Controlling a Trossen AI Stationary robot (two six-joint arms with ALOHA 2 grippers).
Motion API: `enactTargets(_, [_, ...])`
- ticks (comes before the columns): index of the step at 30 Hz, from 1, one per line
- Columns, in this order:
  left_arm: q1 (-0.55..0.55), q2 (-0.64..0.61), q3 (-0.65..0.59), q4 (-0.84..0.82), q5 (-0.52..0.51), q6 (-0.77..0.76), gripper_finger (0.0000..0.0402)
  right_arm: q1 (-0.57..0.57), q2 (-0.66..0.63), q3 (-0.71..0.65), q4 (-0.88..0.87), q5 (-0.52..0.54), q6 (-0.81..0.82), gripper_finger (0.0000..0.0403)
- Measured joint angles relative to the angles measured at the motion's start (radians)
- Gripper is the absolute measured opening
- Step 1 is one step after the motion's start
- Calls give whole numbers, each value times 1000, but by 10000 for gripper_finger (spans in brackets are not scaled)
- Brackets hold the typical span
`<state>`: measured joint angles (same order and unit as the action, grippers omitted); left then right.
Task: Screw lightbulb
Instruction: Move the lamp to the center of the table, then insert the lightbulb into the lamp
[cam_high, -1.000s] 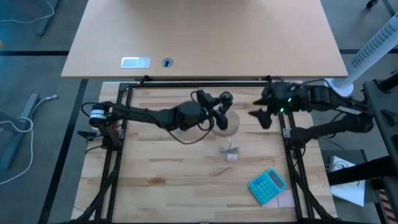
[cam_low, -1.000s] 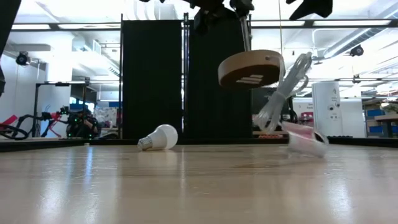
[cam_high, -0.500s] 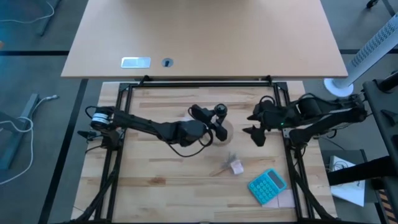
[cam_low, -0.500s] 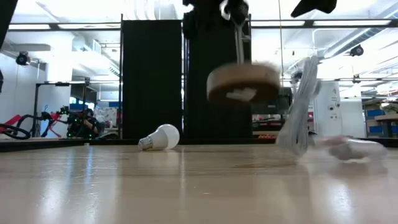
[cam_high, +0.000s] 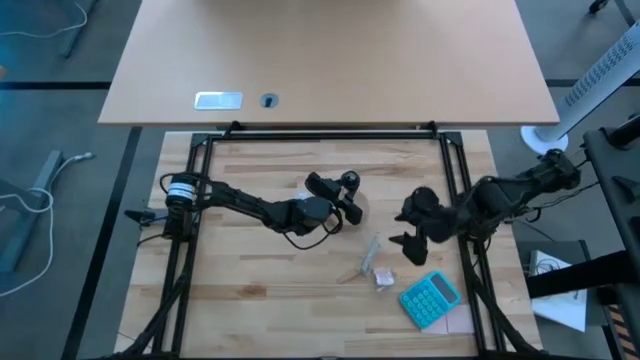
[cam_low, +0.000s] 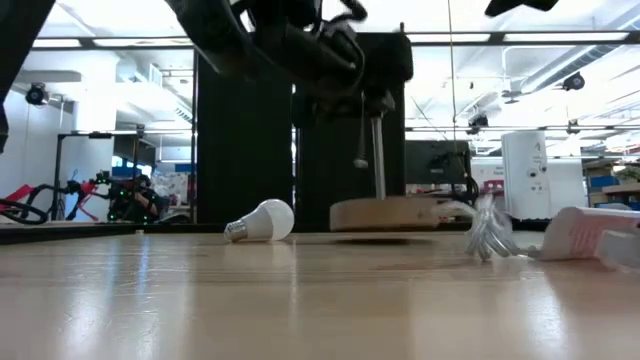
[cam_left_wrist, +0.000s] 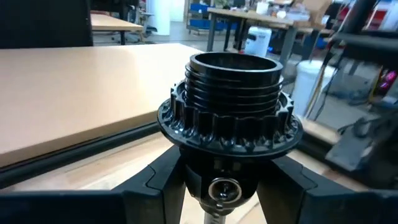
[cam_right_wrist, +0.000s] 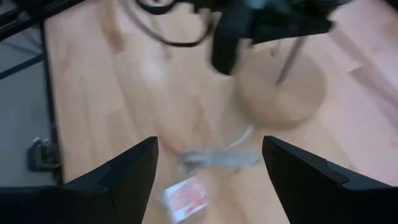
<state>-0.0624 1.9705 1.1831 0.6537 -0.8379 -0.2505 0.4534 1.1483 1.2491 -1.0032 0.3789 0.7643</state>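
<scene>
The left claw (cam_left_wrist: 227, 186) stood clamped on the stem just under the black socket (cam_left_wrist: 231, 74) of a small lamp, holding it upright with its round wooden base (cam_low: 395, 213) resting on, or just above, the desk (cam_high: 260, 290). The right claw (cam_right_wrist: 208, 171) hung over the desk's right side with its fingers apart and nothing between them, the cord bundle (cam_high: 369, 254) and its pink-and-white tag (cam_high: 383, 276) lying near it and a teal calculator (cam_high: 431, 299) just beyond. The lightbulb (cam_low: 257, 221) lay on its side on the desk, screw neck pointing away from the lamp, well apart from the socket and touched by neither arm; the overhead camera did not show it clearly. By the look of things the job was at its opening step: lamp steadied, bulb not yet collected. The next move would likely call for the left claw to set the lamp down and let go of it.
</scene>
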Motion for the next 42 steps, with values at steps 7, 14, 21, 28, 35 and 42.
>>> enactTargets(7, [2,39,-11,72,-13,65,151,84,48,9,6,66,50,303])
enactTargets(14, [1,38,-33,57,-15,86,166,87,45,44,7,68,45,338])
enactTargets(21, [2,35,-35,32,-18,89,194,87,44,104,-82,67,24,341])
enactTargets(28, [-1,-17,-34,-78,-16,81,243,87,37,154,-132,67,21,341])
enactTargets(35, [-9,-76,-34,-165,93,26,280,77,36,225,-186,57,-12,341])
enactTargets(42, [-30,-132,-34,-402,97,-98,293,52,35,297,-224,49,-50,341])
